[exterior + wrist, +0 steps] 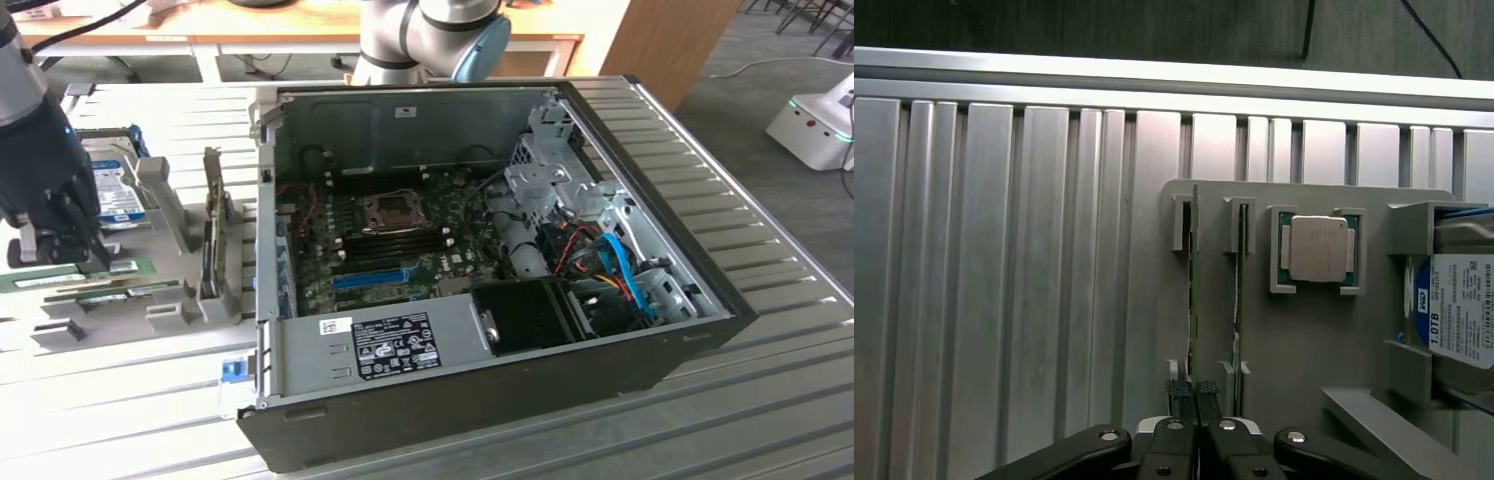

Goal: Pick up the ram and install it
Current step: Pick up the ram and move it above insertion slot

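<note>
On the holder, one ram stick (edge-up), one processor; gripper pinching another ram stick, lifted out.

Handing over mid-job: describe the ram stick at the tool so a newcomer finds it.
Beside the PC case lies a grey holder. One thin green stick stands on edge in it next to the CPU; another is held above it by the gripper. The ram is the one farther from the CPU, at the tool.

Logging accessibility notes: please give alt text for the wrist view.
The closed gripper pinches the ram near its middle, lifted out of its slot above a grey holder where a second stick stands. A processor chip and a hard drive sit further along it.
</note>
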Controlling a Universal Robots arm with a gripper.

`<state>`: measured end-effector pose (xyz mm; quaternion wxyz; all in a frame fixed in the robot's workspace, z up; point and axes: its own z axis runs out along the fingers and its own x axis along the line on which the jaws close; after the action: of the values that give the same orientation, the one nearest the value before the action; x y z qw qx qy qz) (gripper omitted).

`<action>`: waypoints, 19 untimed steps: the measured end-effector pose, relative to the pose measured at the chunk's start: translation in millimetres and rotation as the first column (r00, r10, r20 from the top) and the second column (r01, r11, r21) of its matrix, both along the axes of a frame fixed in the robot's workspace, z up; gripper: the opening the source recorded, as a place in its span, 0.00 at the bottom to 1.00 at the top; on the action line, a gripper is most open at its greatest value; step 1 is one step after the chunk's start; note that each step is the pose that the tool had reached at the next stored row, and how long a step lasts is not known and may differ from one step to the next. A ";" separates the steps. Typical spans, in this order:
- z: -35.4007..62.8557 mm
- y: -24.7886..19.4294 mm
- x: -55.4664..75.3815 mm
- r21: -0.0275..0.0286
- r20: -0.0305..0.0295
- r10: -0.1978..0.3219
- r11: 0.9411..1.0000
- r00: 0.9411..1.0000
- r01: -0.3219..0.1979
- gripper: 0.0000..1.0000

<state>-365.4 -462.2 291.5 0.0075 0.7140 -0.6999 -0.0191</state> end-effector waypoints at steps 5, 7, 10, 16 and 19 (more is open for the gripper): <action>8.9 0.0 0.2 0.000 0.000 0.000 1.000 1.000 0.000 0.12; 14.3 0.0 0.3 0.000 0.000 0.000 1.000 1.000 0.000 0.12; 21.7 0.0 0.5 0.000 0.000 0.000 1.000 1.000 0.000 0.12; 32.2 0.0 0.6 0.000 0.000 0.000 1.000 1.000 0.000 0.12; 37.9 0.0 0.7 0.000 0.000 0.000 1.000 1.000 0.000 0.12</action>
<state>-364.7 -462.2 329.4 0.0076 0.7139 -0.6999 -0.0192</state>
